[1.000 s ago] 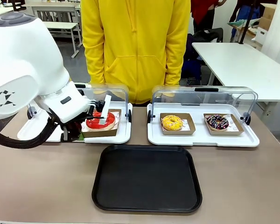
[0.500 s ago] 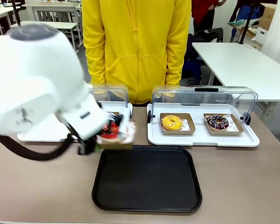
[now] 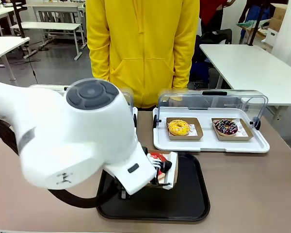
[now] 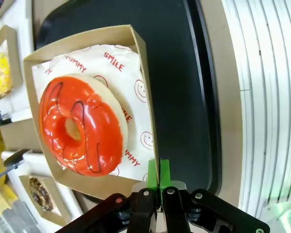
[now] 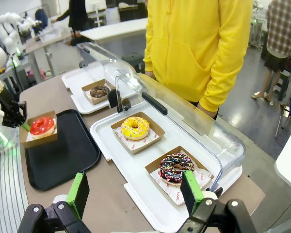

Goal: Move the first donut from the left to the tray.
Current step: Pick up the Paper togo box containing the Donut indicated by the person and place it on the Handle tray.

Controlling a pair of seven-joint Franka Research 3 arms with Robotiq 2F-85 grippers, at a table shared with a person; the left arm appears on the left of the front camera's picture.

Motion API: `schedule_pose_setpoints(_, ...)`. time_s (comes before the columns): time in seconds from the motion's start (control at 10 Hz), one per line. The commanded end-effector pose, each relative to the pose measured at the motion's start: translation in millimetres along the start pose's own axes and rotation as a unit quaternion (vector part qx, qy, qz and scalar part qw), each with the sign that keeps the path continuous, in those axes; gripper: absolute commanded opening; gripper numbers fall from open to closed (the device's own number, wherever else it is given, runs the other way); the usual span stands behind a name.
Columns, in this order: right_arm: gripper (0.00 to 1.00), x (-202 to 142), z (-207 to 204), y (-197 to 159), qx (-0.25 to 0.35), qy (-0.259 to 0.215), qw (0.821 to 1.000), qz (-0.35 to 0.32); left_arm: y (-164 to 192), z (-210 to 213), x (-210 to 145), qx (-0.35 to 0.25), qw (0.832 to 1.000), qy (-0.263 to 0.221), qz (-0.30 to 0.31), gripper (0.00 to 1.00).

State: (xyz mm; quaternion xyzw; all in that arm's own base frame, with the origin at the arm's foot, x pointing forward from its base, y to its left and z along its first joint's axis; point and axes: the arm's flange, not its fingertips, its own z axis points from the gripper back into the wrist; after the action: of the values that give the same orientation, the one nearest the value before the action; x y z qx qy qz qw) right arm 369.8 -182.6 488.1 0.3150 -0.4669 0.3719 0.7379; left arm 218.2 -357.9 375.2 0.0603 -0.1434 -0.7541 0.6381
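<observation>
A: Since a second ago, the red-glazed donut [image 4: 81, 127] was carried from the white tray [image 3: 41, 90] to above the black tray [image 4: 184, 97].

B: Left tool [image 4: 158, 171] is pinched on the holder wall [image 4: 144, 92] only; tilt and slip are risked. Right tool [image 5: 136, 191] is spread, idle.

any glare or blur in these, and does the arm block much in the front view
Front view: sharp, but the left arm's white body hides much of the tray and most of the donut. Left wrist view: crisp, glaze highlights on the donut, left hand pinching the holder wall. Right wrist view: wide-angle bending, right hand open.
</observation>
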Motion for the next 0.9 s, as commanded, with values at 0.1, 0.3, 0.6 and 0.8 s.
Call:
schedule_pose_setpoints(0.1,1.0,1.3,-1.1,-1.9,0.0,-0.015,1.0,0.013,0.8,-30.8,9.0,0.025,0.999,0.021,0.019,0.02)
schedule_pose_setpoints(0.3,1.0,1.3,-1.1,-1.9,0.0,-0.015,1.0,0.013,-2.5,-47.8,11.0,0.027,0.999,0.027,0.028,0.02)
schedule_pose_setpoints(0.6,1.0,1.3,-1.1,-1.9,0.0,-0.015,1.0,0.013,-7.1,-64.4,13.6,0.029,0.998,0.041,0.028,0.02)
schedule_pose_setpoints(0.8,1.0,1.3,-1.1,-1.9,0.0,-0.015,1.0,0.013,-10.0,-70.8,17.2,0.025,0.998,0.046,0.027,0.02)
